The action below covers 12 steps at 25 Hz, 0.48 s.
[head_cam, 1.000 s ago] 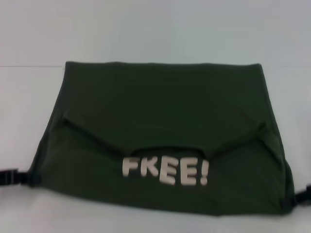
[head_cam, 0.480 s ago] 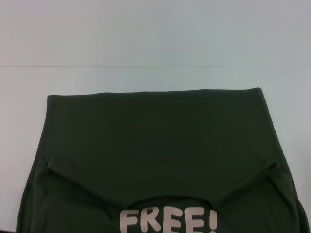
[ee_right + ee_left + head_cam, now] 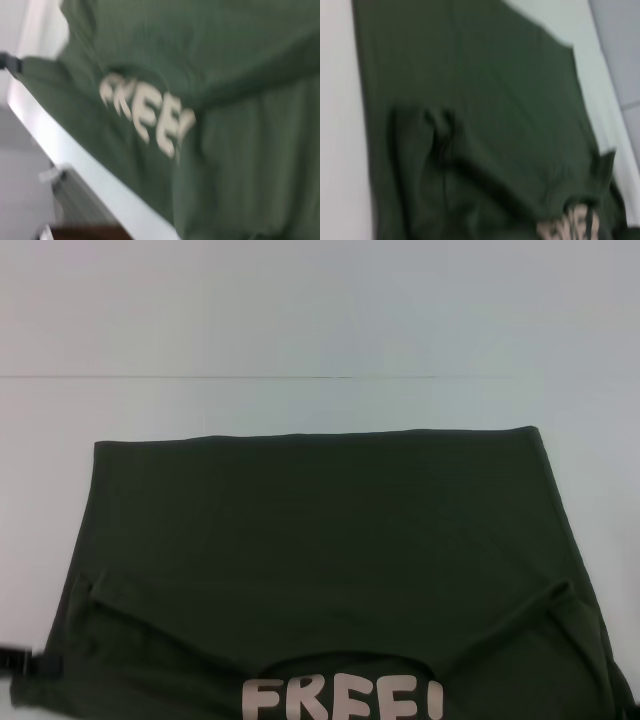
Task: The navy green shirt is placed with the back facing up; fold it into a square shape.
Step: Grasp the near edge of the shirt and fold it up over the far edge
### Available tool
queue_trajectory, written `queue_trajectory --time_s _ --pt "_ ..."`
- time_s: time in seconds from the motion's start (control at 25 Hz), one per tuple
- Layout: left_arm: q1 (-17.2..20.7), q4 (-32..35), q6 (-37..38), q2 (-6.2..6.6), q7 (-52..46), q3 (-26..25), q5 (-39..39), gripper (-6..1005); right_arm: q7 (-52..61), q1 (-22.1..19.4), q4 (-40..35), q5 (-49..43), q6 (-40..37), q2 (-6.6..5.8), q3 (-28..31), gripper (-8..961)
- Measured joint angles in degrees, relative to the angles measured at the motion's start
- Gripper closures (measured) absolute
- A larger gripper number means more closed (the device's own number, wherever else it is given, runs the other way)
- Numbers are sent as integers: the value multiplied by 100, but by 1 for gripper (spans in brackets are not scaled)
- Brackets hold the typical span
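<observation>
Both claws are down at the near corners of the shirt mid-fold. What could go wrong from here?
1. The left claw shows only at the shirt's near left edge, its grip unclear; if the cloth slips on one side, the fold will skew.
2. The shirt's near part lies bunched in ridges by the lettering; pressing on could lock in creases and spoil the square.
3. The right claw is barely visible at the near right corner, so uneven pulling may go unnoticed.

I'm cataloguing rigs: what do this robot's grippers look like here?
Little shows. In the head view, only a black, blocky piece of the left gripper pokes out at the shirt's edge, and a dark sliver of the right gripper at the frame edge. No cables or markings are visible.
</observation>
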Motion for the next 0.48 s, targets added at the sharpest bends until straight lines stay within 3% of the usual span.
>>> queue_trajectory --time_s 0.24,0.48 --pt "-577 -377 -571 137 -137 -861 -3 963 384 88 35 399 191 -186 1079 937" --pt "-864 -638 -1600 146 -173 -1102 -280 963 591 119 413 1156 1017 -293 1624 937"
